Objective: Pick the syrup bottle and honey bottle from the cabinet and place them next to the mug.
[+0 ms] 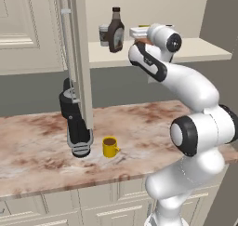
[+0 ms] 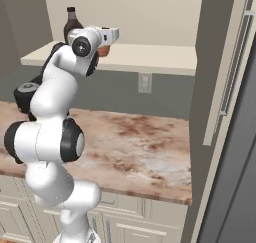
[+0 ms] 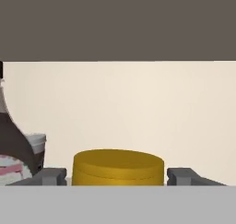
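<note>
Gripper (image 3: 118,176) raised to the cabinet shelf (image 1: 204,50), its two dark grey fingertips (image 3: 50,176) standing apart on either side of the honey bottle's yellow cap (image 3: 118,168), a small gap visible on each side, so not yet clamped. Honey bottle (image 2: 103,50) on the pale shelf board, mostly hidden behind the white hand in both base views, only a sliver of orange-brown showing. Just beside it, toward the open door, the syrup bottle (image 1: 115,30): dark brown, flask-shaped, narrow neck, dark cap, pale front label, upright. Next to that, a small paper cup (image 1: 103,35) with a white lid and dark band. Cream panelled cabinet door (image 1: 79,57) swung open, long metal handle along its edge. Below, well apart from the shelf, a bright yellow mug (image 1: 110,147) with side handle and dark inside, standing on a mottled pink-brown marble counter (image 1: 42,146), close to a dark appliance (image 1: 76,127). Likely step: grasping the honey bottle, first of the two to fetch. Next move probably calls for closing squarely on the smooth round cap or ribbed body, then lifting straight and backing out without knocking the syrup bottle alongside.
</note>
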Controlling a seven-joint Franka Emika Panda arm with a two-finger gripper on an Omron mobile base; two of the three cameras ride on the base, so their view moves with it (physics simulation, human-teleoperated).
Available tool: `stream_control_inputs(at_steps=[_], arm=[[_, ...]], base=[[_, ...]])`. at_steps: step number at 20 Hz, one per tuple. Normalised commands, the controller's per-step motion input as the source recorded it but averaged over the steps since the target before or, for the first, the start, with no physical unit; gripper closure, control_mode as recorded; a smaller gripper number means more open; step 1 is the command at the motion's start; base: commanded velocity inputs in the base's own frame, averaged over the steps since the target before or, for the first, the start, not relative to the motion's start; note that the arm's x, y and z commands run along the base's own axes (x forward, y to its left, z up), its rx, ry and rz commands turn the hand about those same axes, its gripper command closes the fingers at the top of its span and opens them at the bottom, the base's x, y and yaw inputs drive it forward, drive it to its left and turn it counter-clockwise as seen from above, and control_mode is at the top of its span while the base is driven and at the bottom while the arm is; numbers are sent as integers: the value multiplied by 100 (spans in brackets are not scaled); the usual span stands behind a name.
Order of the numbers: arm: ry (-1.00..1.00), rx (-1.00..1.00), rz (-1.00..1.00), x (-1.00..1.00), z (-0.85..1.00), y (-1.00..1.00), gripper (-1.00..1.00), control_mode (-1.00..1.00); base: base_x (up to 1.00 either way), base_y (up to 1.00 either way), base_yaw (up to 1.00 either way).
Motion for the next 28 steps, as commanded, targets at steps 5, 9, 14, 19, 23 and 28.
stream_control_inputs(at_steps=[5, 9, 14, 19, 23, 28], arm=[[0, 0, 0, -27, -5, -32, 100, -100], [0, 1, 0, -44, 9, -7, 100, -100], [-3, 4, 0, -93, 31, -3, 100, -100], [-9, 1, 0, -100, 6, -3, 100, -100], [-8, 0, 0, -100, 0, 0, 100, -100], [-11, 0, 0, -100, 0, 0, 100, -100]], base=[[0, 0, 0], [0, 0, 0], [0, 0, 0], [0, 0, 0], [0, 0, 0], [0, 0, 0]])
